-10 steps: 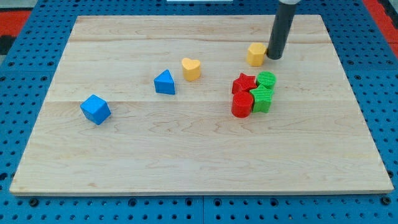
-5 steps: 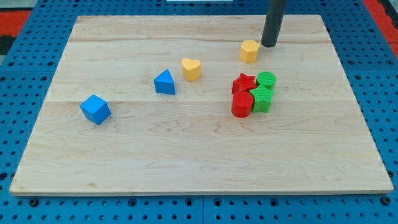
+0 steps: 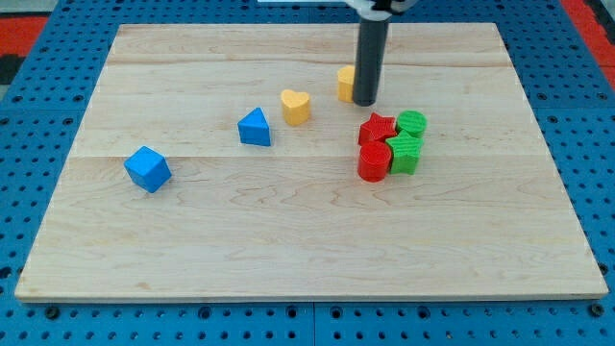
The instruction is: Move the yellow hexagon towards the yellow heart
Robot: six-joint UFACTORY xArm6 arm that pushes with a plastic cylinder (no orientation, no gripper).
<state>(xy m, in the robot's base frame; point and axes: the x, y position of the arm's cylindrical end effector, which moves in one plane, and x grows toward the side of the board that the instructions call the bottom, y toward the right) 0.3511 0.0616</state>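
The yellow hexagon (image 3: 345,84) sits in the upper middle of the wooden board, its right part hidden behind my rod. My tip (image 3: 364,102) stands against the hexagon's right side. The yellow heart (image 3: 296,106) lies a short way to the hexagon's lower left, with a small gap between them.
A blue triangle (image 3: 255,127) lies left of the heart and a blue cube (image 3: 147,168) farther left. A tight cluster sits below right of my tip: red star (image 3: 377,128), red cylinder (image 3: 374,161), green cylinder (image 3: 411,122), green block (image 3: 405,152). The wooden board (image 3: 307,250) rests on a blue pegboard.
My tip has moved left and slightly down, pushing the yellow hexagon left towards the yellow heart. The other blocks have not moved.
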